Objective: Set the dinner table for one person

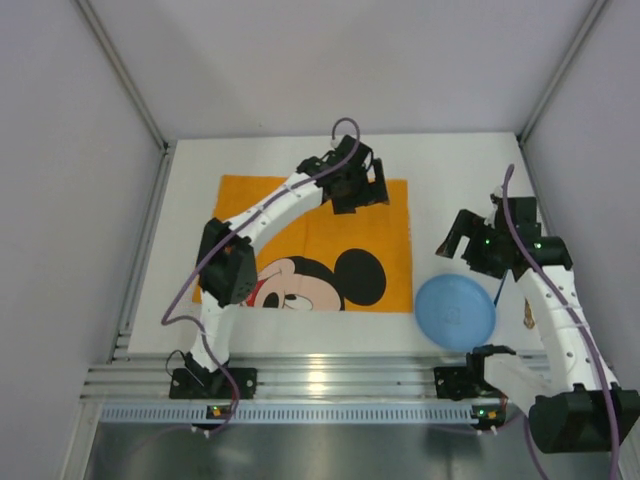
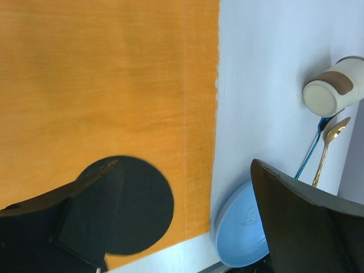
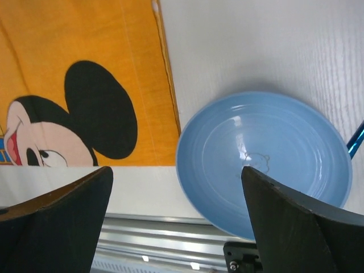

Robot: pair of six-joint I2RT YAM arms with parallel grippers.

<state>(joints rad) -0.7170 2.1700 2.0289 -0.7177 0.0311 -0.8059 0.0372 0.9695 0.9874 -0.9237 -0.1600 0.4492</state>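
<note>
The dinner table [image 1: 450,180] is a plain white top with an orange Mickey Mouse placemat [image 1: 315,245] lying flat in its middle. A light blue plate [image 1: 455,311] sits on the table right of the mat, near the front edge. My left gripper [image 1: 358,185] hovers over the mat's far right corner, open, with nothing between its fingers [image 2: 85,193]. My right gripper [image 1: 470,240] hangs above the plate's far side, also open and empty. In the right wrist view the plate [image 3: 264,159] lies below and between the open fingers [image 3: 296,222].
In the left wrist view a cream cup [image 2: 333,91] with a brown patch lies on its side at the right, a gold spoon [image 2: 329,142] and a thin blue handle [image 2: 310,153] beside it. A metal rail [image 1: 320,375] runs along the front edge. Grey walls enclose the table.
</note>
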